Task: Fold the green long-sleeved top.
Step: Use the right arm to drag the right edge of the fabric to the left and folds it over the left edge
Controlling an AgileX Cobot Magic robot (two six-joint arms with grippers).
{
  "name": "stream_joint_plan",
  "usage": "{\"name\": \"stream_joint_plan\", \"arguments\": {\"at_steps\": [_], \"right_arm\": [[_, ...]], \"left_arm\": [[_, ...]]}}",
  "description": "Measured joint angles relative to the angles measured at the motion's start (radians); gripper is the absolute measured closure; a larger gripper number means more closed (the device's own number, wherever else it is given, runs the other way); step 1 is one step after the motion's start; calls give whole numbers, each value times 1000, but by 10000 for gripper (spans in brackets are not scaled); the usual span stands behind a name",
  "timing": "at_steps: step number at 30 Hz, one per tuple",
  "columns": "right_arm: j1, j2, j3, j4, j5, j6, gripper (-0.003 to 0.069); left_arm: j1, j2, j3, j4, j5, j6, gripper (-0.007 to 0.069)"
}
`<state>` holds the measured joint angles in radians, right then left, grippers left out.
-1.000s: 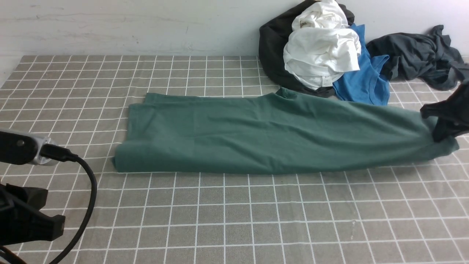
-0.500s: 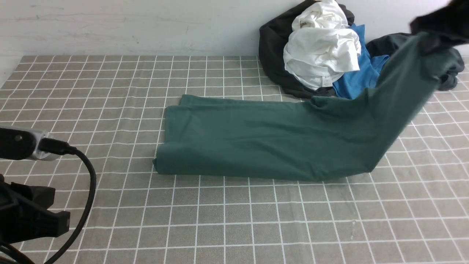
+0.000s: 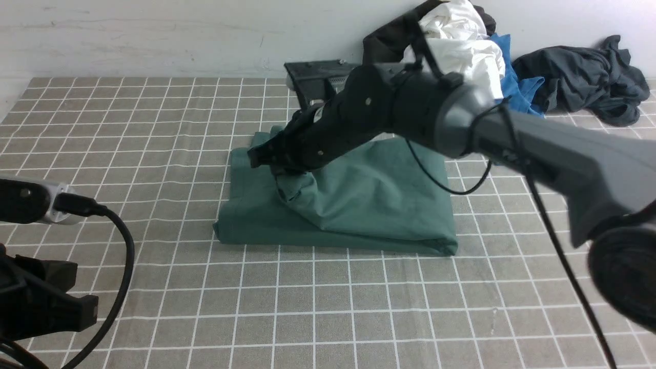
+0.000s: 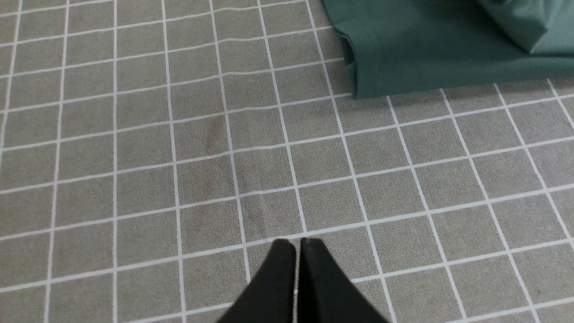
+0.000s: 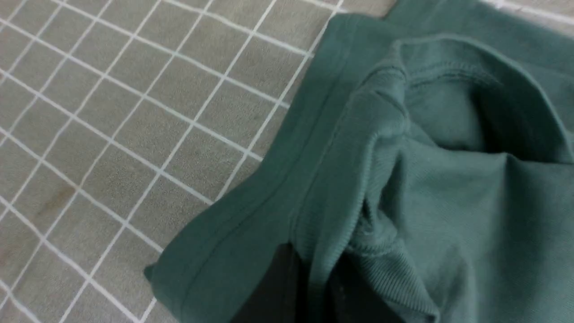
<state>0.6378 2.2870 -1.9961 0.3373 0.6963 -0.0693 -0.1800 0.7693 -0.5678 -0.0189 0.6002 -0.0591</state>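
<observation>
grey checked tablecloth [image 3: 154, 128], white wall [image 3: 154, 36]; right gripper [image 3: 266, 161] pinching green top [image 3: 369, 205]; left gripper [image 4: 297, 246] closed, empty.

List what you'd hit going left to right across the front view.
left arm → green top → white shirt → blue shirt → grey garment. The right arm spans several of these, so it is left out.

closed left pincer [image 4: 298, 244], green top [image 4: 430, 49]
</observation>
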Motion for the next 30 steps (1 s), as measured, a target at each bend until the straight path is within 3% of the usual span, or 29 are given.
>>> {"name": "stream_joint_plan", "arguments": {"at_steps": [7,10,12,14,17,20,22,27,30], "right_arm": [[7,153,-251,35,37,40,600],[7,167,-317,23,102,36,487],[7,167,-334,7,121,36,449],[7,163,-382,-58,184,36,367],[7,154,-421,-140,272,36,337],[7,153,-424,-185,318,36,354],[7,162,-420,-196,336,37,403],[25,238,-413,-83,229,19,597],[61,282,-410,-59,167,-43,657]], "left_arm": [[0,0,0,0,8,0,628],[0,-2,0,0,20,0,628],[0,-11,0,-1,27,3,628],[-16,-88,0,-1,31,68,628],[-48,-246,24,-2,21,170,628],[-64,-381,76,-3,-2,221,628],[-70,-489,140,-3,-43,238,628],[-73,-706,342,0,-278,252,628],[-73,-758,379,2,-367,253,628]]}}
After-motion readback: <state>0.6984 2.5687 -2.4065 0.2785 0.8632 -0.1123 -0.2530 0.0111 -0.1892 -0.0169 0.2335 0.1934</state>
